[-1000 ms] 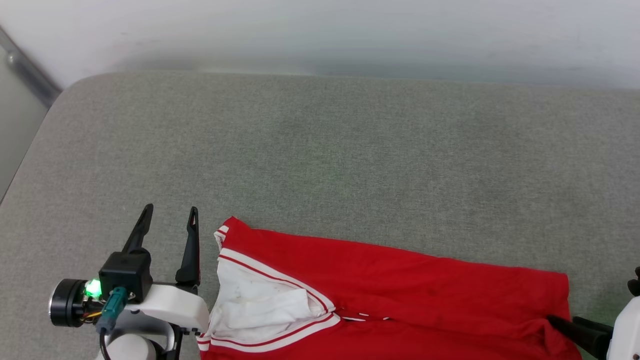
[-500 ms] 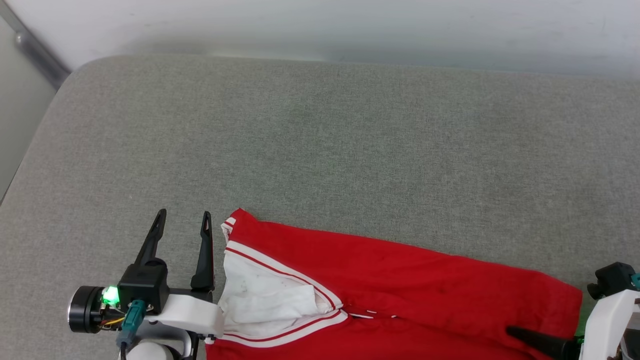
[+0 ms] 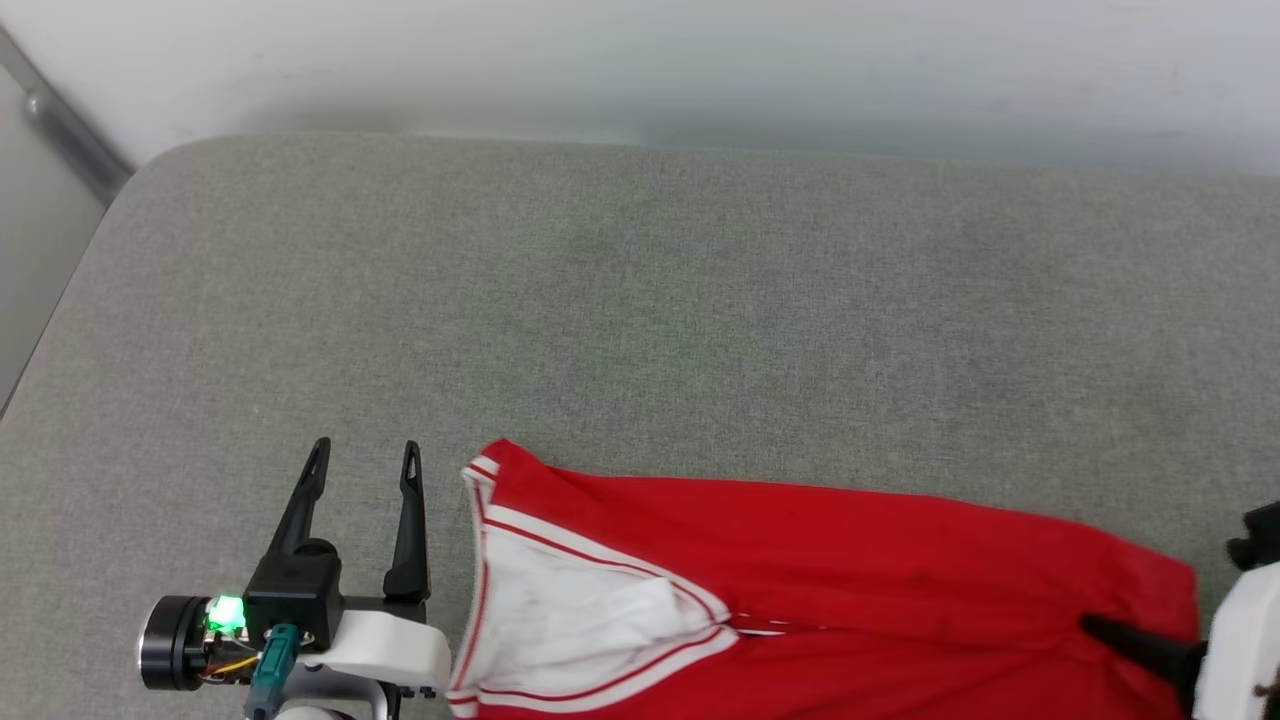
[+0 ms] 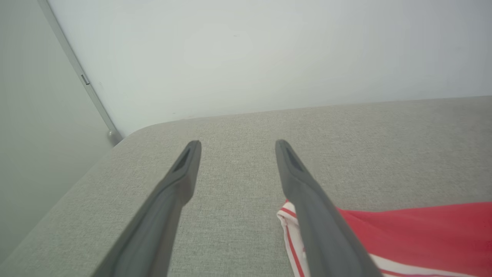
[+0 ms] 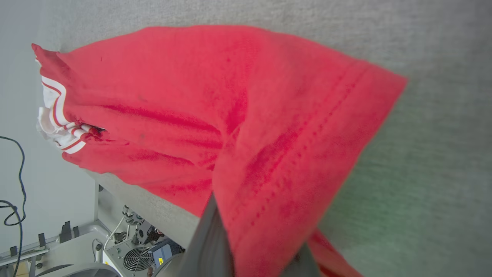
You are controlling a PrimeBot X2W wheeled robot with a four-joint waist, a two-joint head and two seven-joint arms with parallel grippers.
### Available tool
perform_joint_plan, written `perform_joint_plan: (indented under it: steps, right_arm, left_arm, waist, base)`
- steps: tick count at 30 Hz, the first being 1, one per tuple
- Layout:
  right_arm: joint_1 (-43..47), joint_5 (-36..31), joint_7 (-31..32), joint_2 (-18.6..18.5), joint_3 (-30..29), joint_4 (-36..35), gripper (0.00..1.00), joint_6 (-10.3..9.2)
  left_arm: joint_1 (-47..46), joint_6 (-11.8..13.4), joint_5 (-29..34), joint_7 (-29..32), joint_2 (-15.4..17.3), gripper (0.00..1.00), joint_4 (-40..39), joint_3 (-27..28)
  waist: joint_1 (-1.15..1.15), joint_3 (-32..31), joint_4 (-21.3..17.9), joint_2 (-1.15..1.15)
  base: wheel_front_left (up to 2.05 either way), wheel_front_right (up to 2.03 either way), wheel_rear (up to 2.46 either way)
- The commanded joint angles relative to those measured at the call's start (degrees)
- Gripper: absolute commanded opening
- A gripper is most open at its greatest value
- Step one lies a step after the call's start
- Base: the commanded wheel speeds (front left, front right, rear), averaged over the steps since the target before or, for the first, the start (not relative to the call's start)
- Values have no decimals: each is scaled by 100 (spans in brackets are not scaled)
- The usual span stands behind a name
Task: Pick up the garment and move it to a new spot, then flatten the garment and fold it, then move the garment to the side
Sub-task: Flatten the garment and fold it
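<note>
We had our left gripper (image 3: 365, 446) spread wide beside the jersey (image 3: 850, 560), our right gripper (image 3: 1108, 633) clamped on its edge.

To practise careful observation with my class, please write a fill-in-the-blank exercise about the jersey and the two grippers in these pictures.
1. The garment on the grey surface is mostly ____ in colour.
2. The left gripper holds its fingers ____, with nothing between them.
3. The right gripper is ____ on the garment's fabric.
4. The trim at the garment's end is striped red and ____.

Missing words: red; open; shut; white.
</note>
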Motion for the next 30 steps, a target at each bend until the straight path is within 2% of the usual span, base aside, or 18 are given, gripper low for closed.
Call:
perform_joint_plan:
  steps: [1, 7, 11, 14, 18, 23, 30]
  right_arm:
    - [-34, 3, -51, -106, -59, 58, 0, -9]
    - [136, -160, -200, -602, -304, 511, 0, -9]
    - [192, -249, -102, -796, -337, 664, 0, -8]
    - [244, -296, 9, -802, -262, 376, 0, -7]
    - [305, -265, 181, -800, -198, -379, 0, -7]
    - [163, -353, 459, -643, -148, -1298, 0, -7]
    - [-486, -823, 1086, -37, 334, -2073, 0, -7]
  left_arm:
    - [62, -30, 58, -25, -44, 100, -12, 50]
    - [220, -180, 294, -25, -225, 100, -25, 218]
    - [313, -241, 416, -25, -304, 100, -23, 320]
    - [394, -281, 479, -25, -367, 100, -25, 374]
    - [494, -332, 548, -25, -407, 100, -44, 450]
    - [569, -402, 591, -25, -452, 100, -44, 539]
    - [447, -494, 665, -25, -562, 100, -42, 549]
  waist:
    - [-1, -43, -23, 0]
    - [-1, -231, -70, 0]
    - [-1, -332, -106, 0]
    - [-1, -408, -125, 0]
    - [-1, -477, -154, 0]
    - [-1, -499, -167, 0]
    - [-1, -380, -99, 0]
  base:
    - [0, 0, 0]
    - [0, 0, 0]
    - [0, 0, 0]
    - [0, 0, 0]
    - [0, 0, 0]
    - [0, 0, 0]
    - [0, 0, 0]
